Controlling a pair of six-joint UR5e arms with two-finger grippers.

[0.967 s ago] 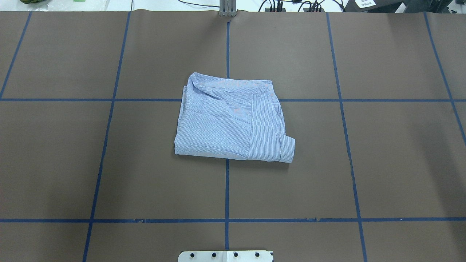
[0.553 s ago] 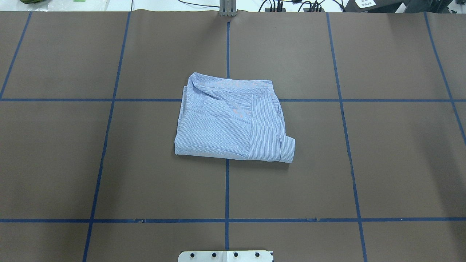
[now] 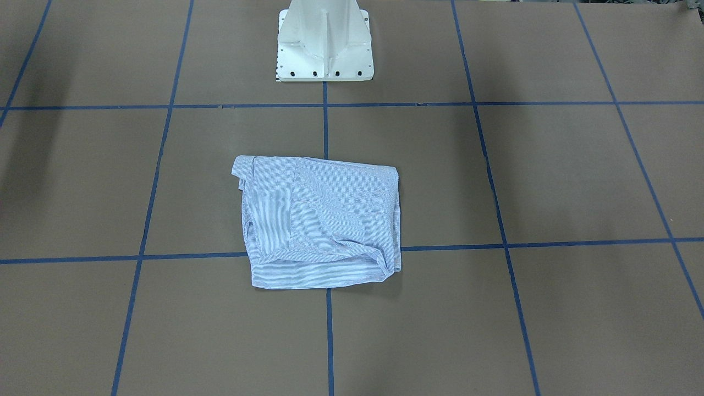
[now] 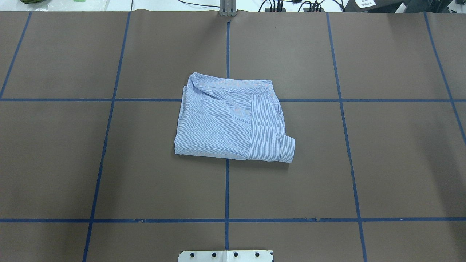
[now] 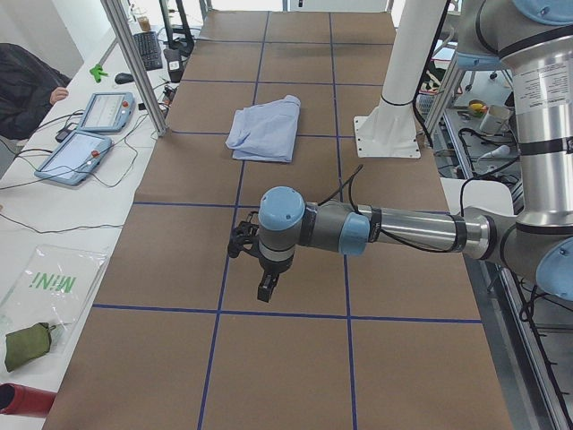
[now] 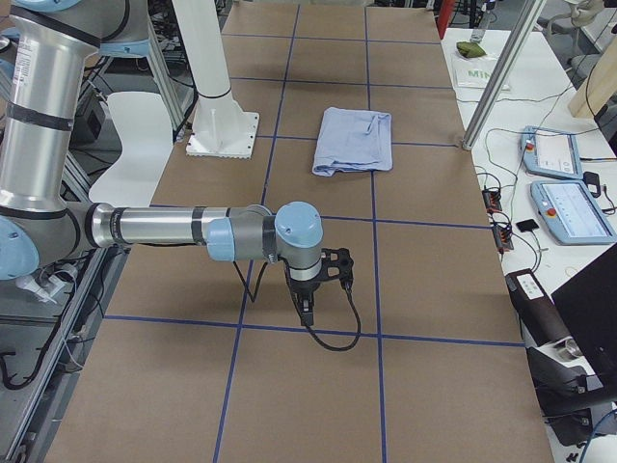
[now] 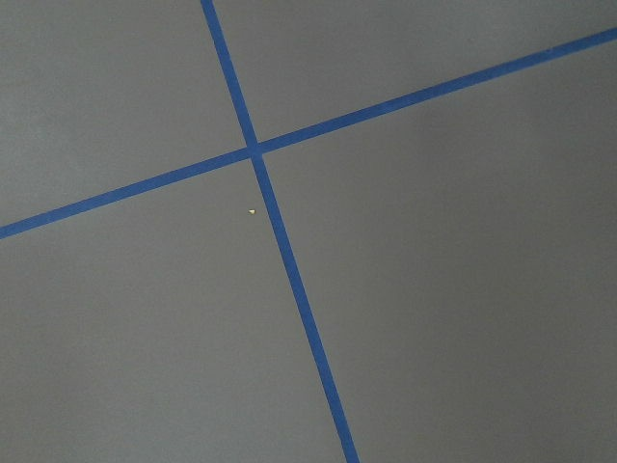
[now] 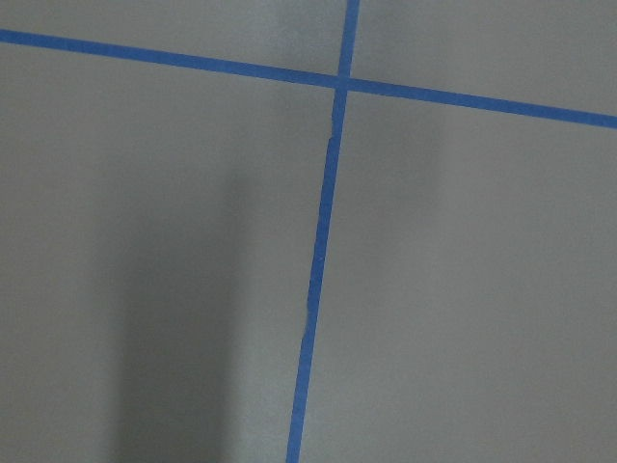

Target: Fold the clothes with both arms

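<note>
Shirt (image 4: 233, 118): folded compact, mid-worktop (image 4: 382, 163), cuff (image 4: 287, 149) at its near right corner (folding looks finished).
Left tool (image 5: 267, 288): hangs well apart, likely parked; spread or pressed together, cannot tell.
Right tool (image 6: 306, 307): likewise, cannot tell.

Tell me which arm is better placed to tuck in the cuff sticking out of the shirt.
Right, probably: the cuff juts from the shirt's right corner, the right arm's side. The left gripper and right gripper both hang far off.
</note>
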